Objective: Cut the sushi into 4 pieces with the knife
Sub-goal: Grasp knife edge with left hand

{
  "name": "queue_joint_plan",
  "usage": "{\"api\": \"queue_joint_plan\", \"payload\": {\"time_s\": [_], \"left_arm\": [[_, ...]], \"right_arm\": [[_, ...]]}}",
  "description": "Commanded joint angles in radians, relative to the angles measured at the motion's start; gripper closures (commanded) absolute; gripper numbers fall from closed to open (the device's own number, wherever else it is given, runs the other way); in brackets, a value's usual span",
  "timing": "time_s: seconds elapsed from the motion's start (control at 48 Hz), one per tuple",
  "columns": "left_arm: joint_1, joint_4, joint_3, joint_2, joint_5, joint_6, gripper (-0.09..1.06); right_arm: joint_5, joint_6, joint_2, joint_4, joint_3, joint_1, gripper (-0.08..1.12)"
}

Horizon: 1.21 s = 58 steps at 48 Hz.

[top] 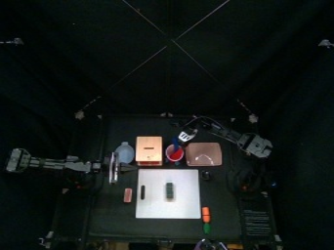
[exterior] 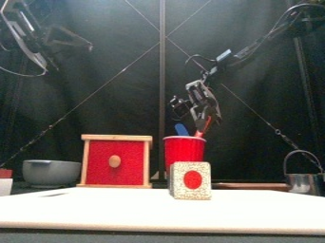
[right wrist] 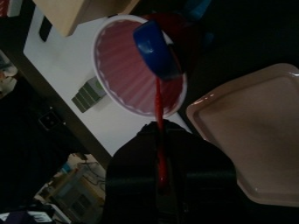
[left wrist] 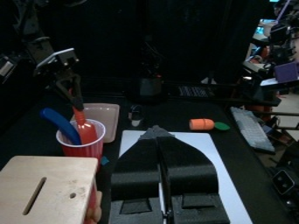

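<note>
Right gripper [exterior: 199,102] clamps the red knife [right wrist: 159,109] standing in the cup [exterior: 184,152] — blue knife [right wrist: 155,48] beside it — left gripper [left wrist: 159,131] closed and empty by the board [top: 186,184].

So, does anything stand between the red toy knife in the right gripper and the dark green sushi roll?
Nothing visible does. The red toy knife stands in the red cup beside a blue toy knife; the white cutting board between cup and dark green sushi roll is bare.

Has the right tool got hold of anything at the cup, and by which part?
Yes. The right tool is shut on the red knife, gripping the end that sticks up out of the red cup.
</note>
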Motion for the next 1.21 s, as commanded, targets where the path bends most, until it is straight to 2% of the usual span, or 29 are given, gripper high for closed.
{"api": "queue_joint_plan", "payload": {"time_s": [0.021, 0.25, 0.562, 0.688, 0.958, 1.083, 1.208], "left_arm": [[0.003, -0.002, -0.014, 0.003, -0.005, -0.002, 0.84], [0.003, -0.002, -0.014, 0.003, -0.005, -0.002, 0.84], [0.003, -0.002, -0.014, 0.003, -0.014, -0.003, 0.81], [0.003, -0.006, -0.014, 0.003, -0.015, -0.003, 0.72], [0.003, -0.018, -0.014, 0.003, -0.015, 0.000, 0.45], [0.003, -0.020, -0.012, 0.003, -0.015, 0.000, 0.39], [0.005, -0.020, -0.011, 0.003, -0.015, 0.000, 0.39]], "right_arm": [[0.038, -0.002, -0.058, 0.005, -0.063, 0.008, 0.92], [0.064, -0.005, -0.170, 0.003, -0.117, 0.051, 0.92], [-0.040, -0.018, -0.367, -0.025, -0.008, 0.120, 0.93], [-0.138, -0.017, -0.439, -0.034, 0.069, 0.150, 0.92], [-0.347, -0.025, -0.545, -0.103, 0.249, 0.233, 0.92], [-0.459, -0.025, -0.584, -0.124, 0.322, 0.264, 0.92], [-0.607, -0.028, -0.621, -0.141, 0.402, 0.314, 0.93]]}}
